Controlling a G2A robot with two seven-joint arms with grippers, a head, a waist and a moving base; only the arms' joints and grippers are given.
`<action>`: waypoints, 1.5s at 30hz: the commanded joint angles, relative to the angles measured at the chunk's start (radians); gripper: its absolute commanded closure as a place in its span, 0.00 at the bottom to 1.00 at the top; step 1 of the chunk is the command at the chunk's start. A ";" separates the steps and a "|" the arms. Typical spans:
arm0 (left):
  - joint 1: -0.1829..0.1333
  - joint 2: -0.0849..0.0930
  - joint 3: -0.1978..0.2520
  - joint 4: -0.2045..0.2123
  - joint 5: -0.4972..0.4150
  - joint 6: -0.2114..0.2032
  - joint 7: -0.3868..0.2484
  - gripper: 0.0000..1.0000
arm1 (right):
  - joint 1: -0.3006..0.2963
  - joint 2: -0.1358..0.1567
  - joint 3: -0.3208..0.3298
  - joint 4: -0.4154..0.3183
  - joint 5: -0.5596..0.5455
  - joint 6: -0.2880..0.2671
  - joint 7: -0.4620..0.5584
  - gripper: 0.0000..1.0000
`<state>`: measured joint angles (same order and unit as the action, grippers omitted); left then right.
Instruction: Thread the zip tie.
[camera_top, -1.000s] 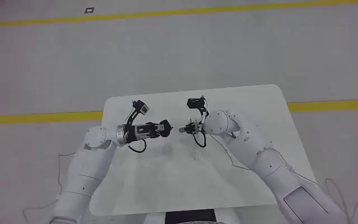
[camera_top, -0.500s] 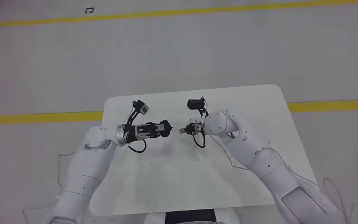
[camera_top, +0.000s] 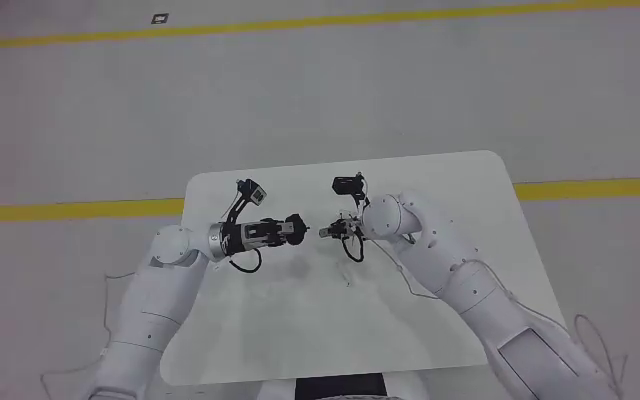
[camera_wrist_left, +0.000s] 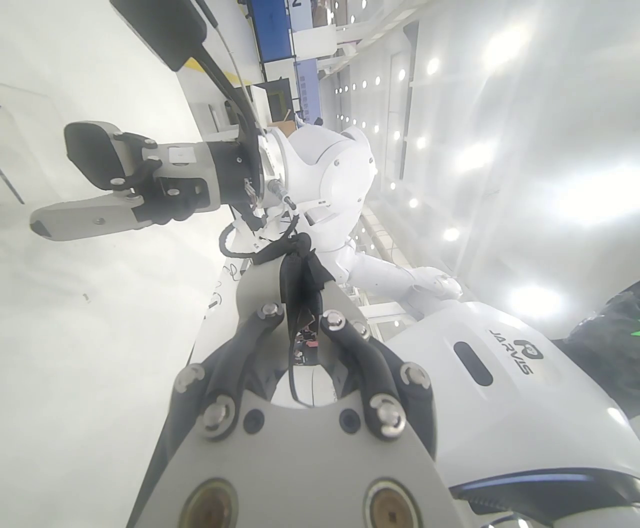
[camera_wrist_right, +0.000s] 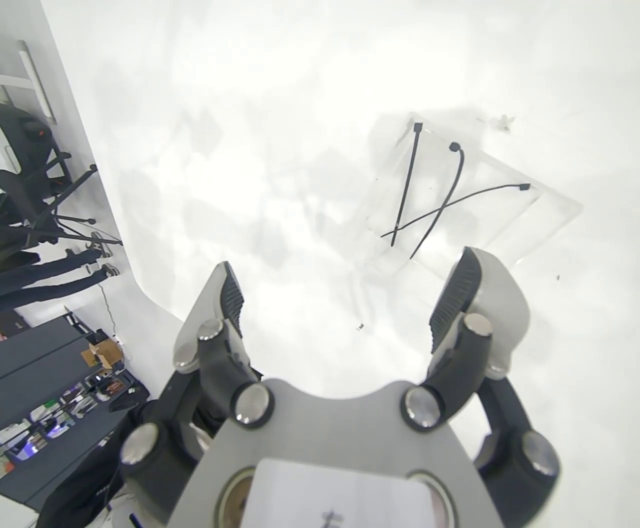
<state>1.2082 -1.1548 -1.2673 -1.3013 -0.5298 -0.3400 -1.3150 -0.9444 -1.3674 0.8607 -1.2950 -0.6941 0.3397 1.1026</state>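
right gripper (camera_wrist_right: 347, 262) is open wide, nothing between the ribbed pads, and is tilted down at the white table (camera_wrist_right: 260, 130). left gripper (camera_wrist_left: 299, 265) faces it across a small gap above the table, fingers pressed together. something dark sits at the tips, can't tell if it's a tie or just the pads. just past the right fingertips there's a small dark speck (camera_wrist_right: 360, 327) on the table, then the clear tray (camera_wrist_right: 560, 206) lying flat. three black zip ties (camera_wrist_right: 405, 186) lie loose inside the tray. two run lengthwise away from the right gripper, thin tails at the near end, heads at the far end. the third lies across both, head toward the tray's far corner. key relation: ties lie ahead of and below the right gripper, long axes roughly in line with its reach, tails first. judgement: right arm is nearer and ready. the two lengthwise ties still lie ahead of and below its closing line, so mostly a drop forward and down. threading looks not yet begun.
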 joint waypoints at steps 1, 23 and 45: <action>0.000 0.000 0.000 0.000 0.000 0.000 0.000 1.00 | 0.001 -0.001 0.000 0.005 0.000 0.000 -0.002 0.00; 0.000 0.000 0.000 0.000 0.000 0.000 0.000 1.00 | 0.009 -0.046 0.026 0.092 -0.119 0.000 -0.029 0.69; 0.000 0.000 0.000 0.000 0.000 0.000 0.000 1.00 | 0.021 -0.188 0.092 0.237 -0.400 0.000 0.043 0.75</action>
<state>1.2082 -1.1548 -1.2673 -1.3013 -0.5298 -0.3400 -1.3150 -0.9243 -1.5494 0.9493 -1.0649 -1.0830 0.3400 1.1436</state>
